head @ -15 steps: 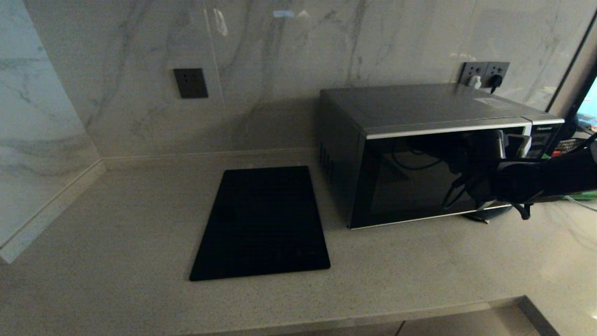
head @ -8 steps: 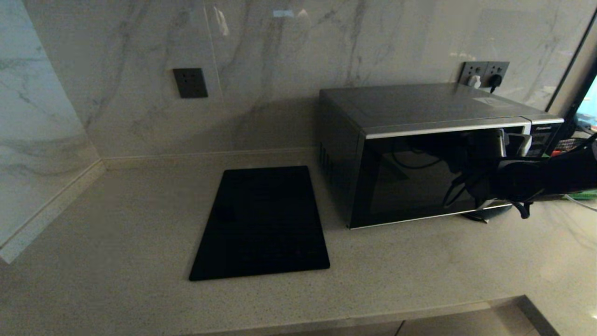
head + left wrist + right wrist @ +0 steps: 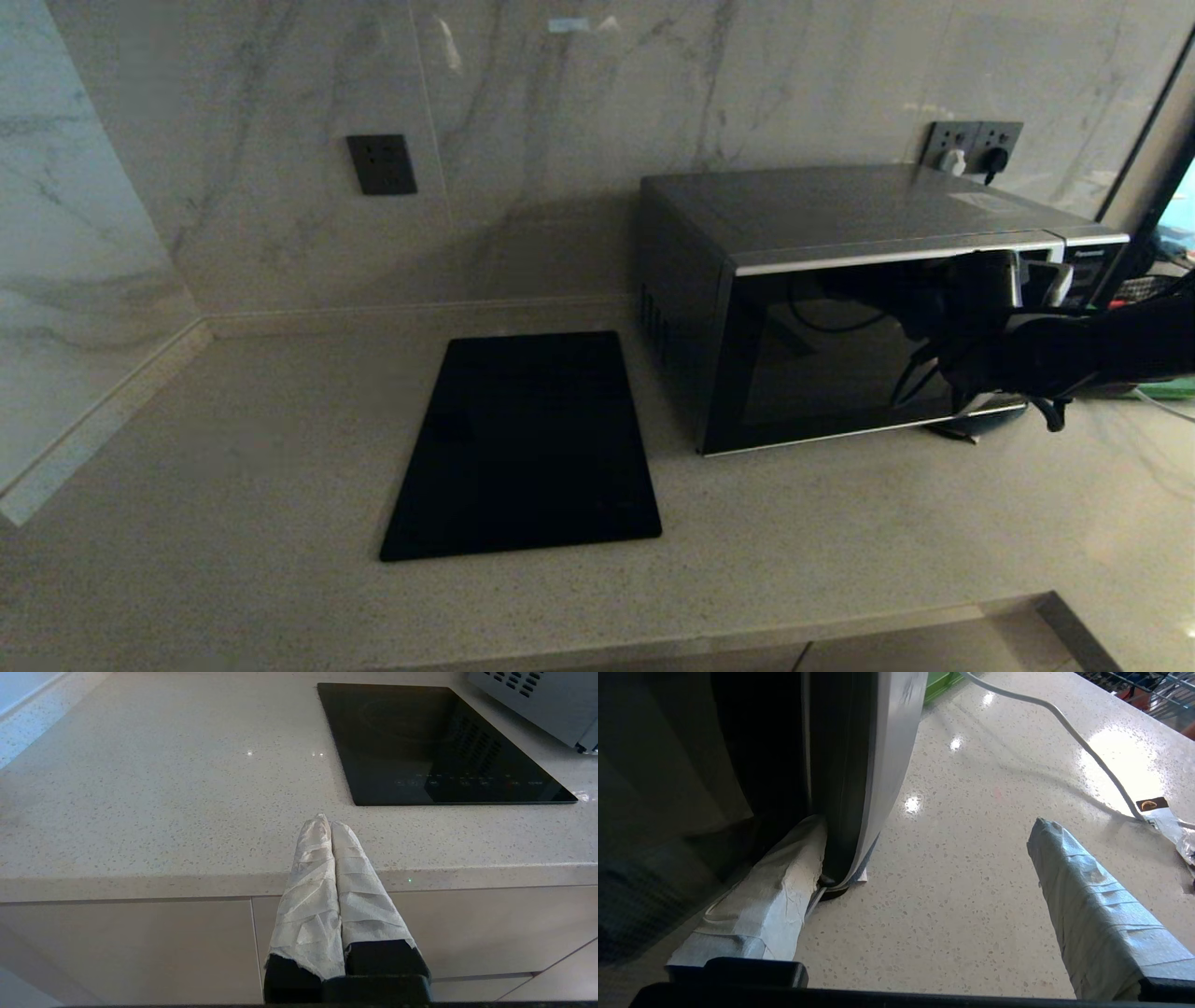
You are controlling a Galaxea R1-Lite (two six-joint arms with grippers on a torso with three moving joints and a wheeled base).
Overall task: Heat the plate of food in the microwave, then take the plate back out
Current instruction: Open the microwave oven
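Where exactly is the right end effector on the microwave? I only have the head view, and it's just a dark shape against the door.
Observer: In the right wrist view, the right end effector is open, with one finger tucked behind the silver handle of the microwave.
Operator: And the second finger?
Observer: The other finger hangs clear of the handle, over bare countertop, touching nothing.
Operator: What about the left arm? I can't see it.
Observer: The left end effector is shut and sits at the countertop's front edge, short of the black cooktop.
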